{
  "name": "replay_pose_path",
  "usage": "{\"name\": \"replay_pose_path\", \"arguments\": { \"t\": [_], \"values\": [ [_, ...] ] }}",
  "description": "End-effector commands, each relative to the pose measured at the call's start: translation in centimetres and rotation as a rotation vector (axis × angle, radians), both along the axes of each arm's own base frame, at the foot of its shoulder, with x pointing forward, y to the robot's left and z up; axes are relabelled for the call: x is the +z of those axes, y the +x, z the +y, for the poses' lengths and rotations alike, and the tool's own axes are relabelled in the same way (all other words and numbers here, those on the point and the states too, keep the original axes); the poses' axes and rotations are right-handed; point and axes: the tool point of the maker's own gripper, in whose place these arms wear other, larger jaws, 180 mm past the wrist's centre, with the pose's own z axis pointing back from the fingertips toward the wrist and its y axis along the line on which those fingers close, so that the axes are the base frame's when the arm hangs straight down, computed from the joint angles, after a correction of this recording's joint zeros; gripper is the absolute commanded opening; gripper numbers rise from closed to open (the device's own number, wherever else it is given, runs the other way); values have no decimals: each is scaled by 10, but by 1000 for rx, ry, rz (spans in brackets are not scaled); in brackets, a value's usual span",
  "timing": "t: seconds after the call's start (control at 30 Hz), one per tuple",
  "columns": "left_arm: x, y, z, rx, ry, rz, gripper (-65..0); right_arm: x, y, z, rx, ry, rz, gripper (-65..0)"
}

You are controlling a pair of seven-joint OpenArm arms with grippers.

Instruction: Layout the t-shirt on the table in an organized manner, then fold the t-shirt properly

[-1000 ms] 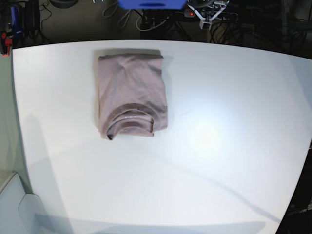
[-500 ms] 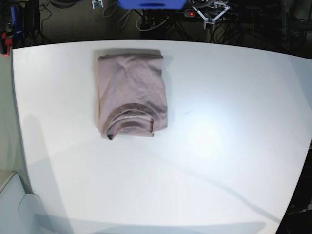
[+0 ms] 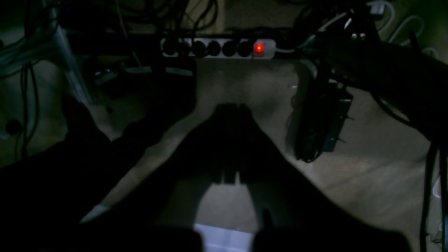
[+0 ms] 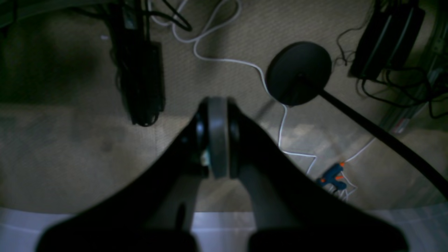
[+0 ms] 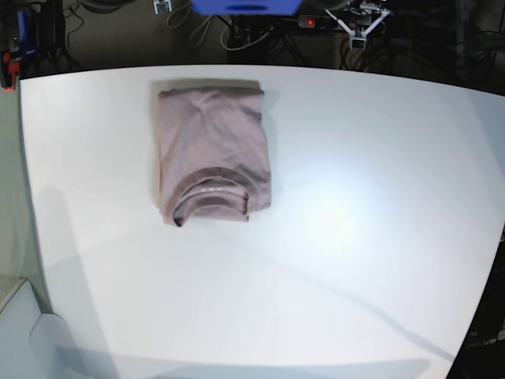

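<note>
The dusty pink t-shirt lies folded into a compact rectangle on the white table, at the back left, with its ribbed collar toward the front. Both grippers hang beyond the table's far edge, over the floor, away from the shirt. My left gripper shows at the top right of the base view; in its wrist view its dark fingers are pressed together with nothing between them. My right gripper peeks in at the top left; its wrist view shows the gripper shut and holding nothing.
Past the far edge lie a power strip with a red light, dark cable bundles, a white cable and a black round stand base. A blue box sits at the top. A grey shape stands front left.
The left gripper has shifted a little to the right along the top of the base view. The right gripper's tip has come into view at the top left. The shirt has not moved.
</note>
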Motion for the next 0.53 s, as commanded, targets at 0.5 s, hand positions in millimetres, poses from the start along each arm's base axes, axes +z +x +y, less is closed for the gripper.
{"name": "replay_pose_path", "arguments": {
  "t": [0.5],
  "values": [
    [0, 0, -4, -14, -6, -3, -649, 1, -5, 1, -4, 0, 2, -650]
  ]
}}
